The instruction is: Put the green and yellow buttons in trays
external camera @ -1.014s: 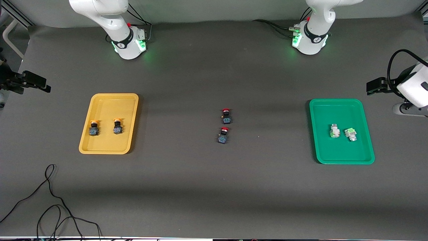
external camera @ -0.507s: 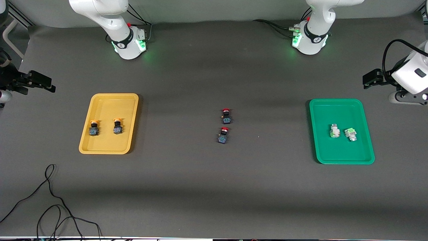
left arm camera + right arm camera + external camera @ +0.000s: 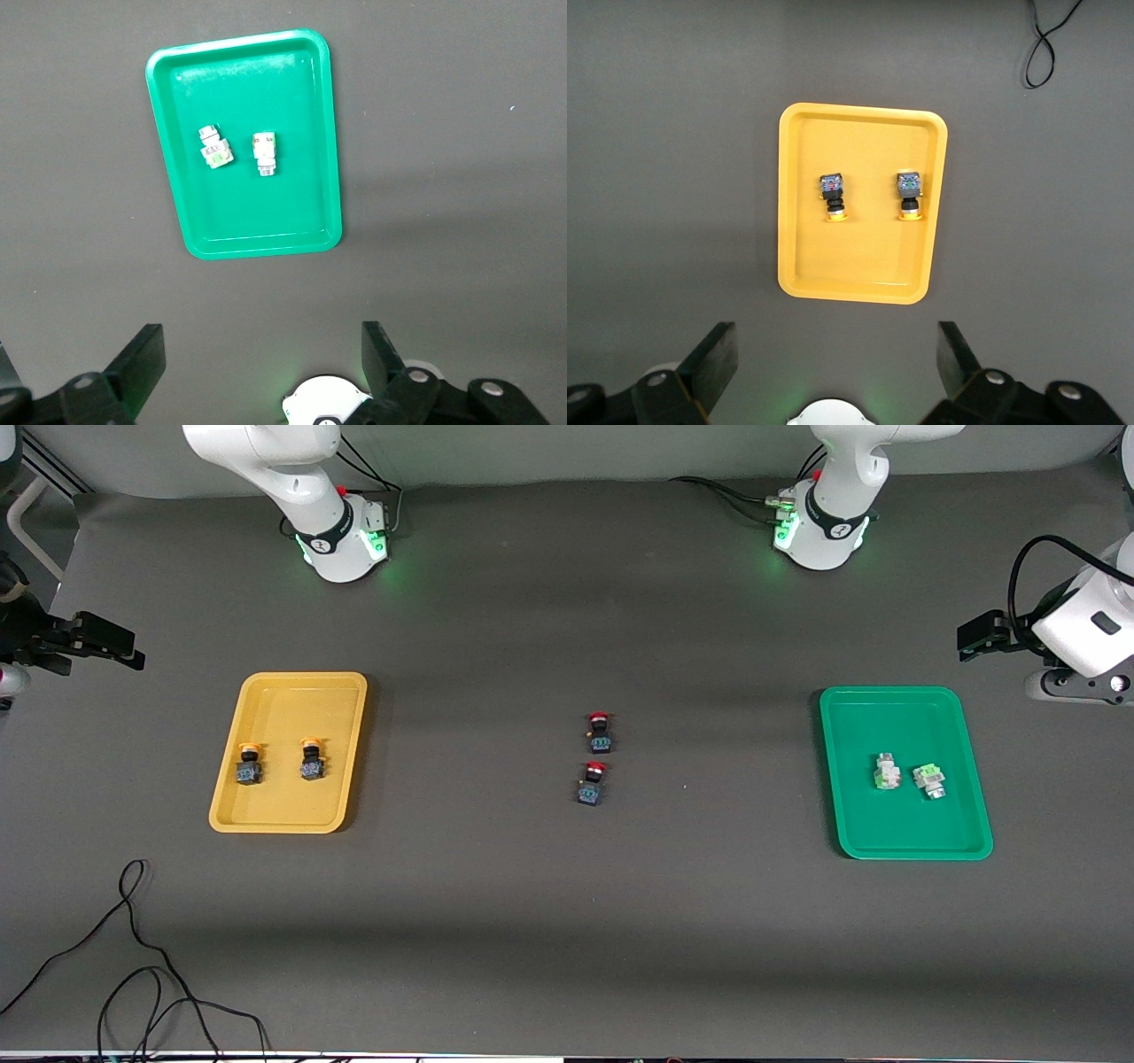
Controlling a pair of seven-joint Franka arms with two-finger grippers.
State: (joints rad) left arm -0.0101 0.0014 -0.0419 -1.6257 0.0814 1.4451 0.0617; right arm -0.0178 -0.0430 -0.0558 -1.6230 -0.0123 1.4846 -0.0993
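Two yellow-capped buttons [image 3: 279, 762] lie side by side in the yellow tray [image 3: 266, 815], and two green-faced buttons [image 3: 906, 774] lie in the green tray [image 3: 912, 849]. Both the left pincer [image 3: 261, 359] and the right pincer [image 3: 837, 359] hang wide open and empty, each high over its own end of the tabletop [image 3: 567, 921]. Two red-capped buttons [image 3: 595, 757] sit on the tabletop between the trays.

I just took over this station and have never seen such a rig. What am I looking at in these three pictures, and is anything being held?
Two robot arms stand at a table. One picture looks down from across the table; the others come from a camera on each wrist. The left hand hangs open above the green tray, which holds two green buttons. The right hand hangs open above the yellow tray, which holds two yellow buttons. Two red buttons lie mid-table. Nothing is held.
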